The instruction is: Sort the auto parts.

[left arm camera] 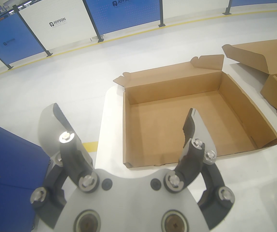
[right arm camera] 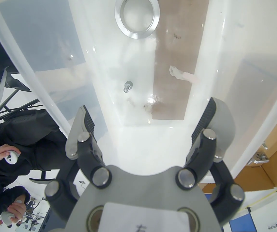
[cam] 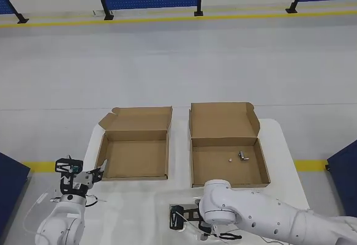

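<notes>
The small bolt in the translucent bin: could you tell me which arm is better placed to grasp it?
Right, probably: the right gripper, open, hangs over the bin with the bolt just ahead. The left gripper sits by the empty box.

Glossy white rounded shells cover the left arm (cam: 60,225) and right arm (cam: 270,215), while the left gripper (left arm camera: 124,112) and right gripper (right arm camera: 148,106) share silver-grey plates, black linkages, round silver screws and black-padded fingers (right arm camera: 223,119).
</notes>
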Motion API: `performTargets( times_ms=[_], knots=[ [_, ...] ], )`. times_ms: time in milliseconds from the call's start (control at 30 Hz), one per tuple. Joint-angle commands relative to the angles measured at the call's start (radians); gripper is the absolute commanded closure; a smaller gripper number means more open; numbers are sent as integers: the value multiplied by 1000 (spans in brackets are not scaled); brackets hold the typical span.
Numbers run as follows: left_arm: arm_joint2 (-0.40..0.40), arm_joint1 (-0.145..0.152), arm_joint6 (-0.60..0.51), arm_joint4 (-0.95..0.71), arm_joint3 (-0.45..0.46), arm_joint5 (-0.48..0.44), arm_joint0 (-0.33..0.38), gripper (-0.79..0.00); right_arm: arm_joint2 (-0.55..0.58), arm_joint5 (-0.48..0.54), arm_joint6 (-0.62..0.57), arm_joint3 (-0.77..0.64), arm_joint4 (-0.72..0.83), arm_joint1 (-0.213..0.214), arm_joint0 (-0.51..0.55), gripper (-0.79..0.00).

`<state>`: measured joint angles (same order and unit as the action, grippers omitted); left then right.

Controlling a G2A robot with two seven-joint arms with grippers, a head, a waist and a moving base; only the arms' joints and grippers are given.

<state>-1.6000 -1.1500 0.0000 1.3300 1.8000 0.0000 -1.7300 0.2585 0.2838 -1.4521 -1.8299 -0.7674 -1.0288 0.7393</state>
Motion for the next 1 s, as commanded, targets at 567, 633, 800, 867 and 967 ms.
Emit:
performTargets(
  times_ms=[567,633,800,867,967],
  knots=[
    [0,0,0,0,0,0,0,-785,-40,-30,-11,59,-102,-44,33,-785],
    [0,0,0,0,0,0,0,-785,-42,-30,-11,74,-98,-52,37,-785],
    [0,0,0,0,0,0,0,-785,-42,-31,-11,89,-101,-62,38,-785],
    [0,0,0,0,0,0,0,-785,-42,-31,-11,89,-101,-62,38,-785],
    [0,0,0,0,0,0,0,-785,-42,-31,-11,89,-101,-62,38,-785]
  ],
)
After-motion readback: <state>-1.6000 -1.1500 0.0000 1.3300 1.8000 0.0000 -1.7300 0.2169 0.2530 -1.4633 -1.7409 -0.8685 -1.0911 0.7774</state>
